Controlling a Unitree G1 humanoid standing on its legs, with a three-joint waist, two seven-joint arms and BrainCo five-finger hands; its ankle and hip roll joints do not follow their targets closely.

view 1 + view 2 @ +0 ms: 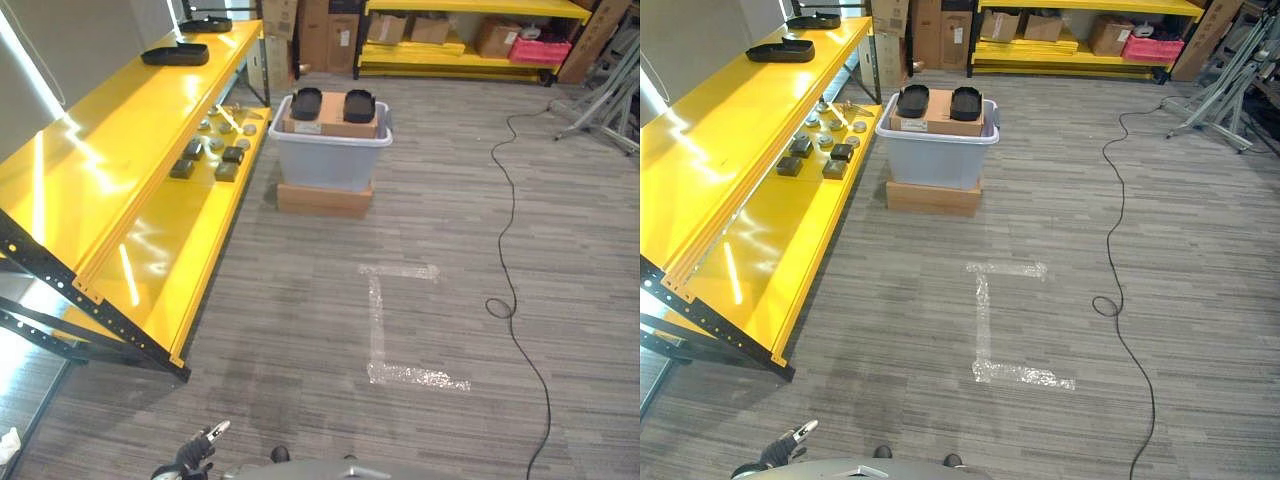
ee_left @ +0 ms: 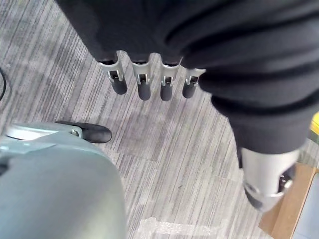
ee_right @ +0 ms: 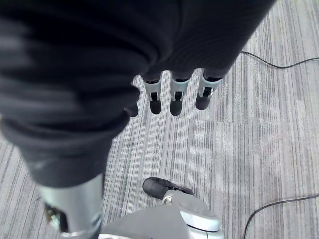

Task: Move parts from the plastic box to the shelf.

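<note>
Open carpeted floor [image 1: 420, 300] leads to the plastic box [image 1: 330, 150]; yellow shelf [image 1: 120, 180] flanks the left; small parts [image 1: 215, 155] crowd its lower tier's far end.

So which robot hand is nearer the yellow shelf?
Left. The left robot hand hangs low on the side of the yellow shelf. The right robot hand hangs over carpet on the far side.

Left hand [image 2: 149, 82] and right hand [image 3: 174, 97] hang empty, fingers relaxed.

The plastic box [image 1: 330, 150] is sitting at upper centre, two parts [image 1: 332, 104] lying on top; the shelf [image 1: 120, 160] is running along the left.
</note>
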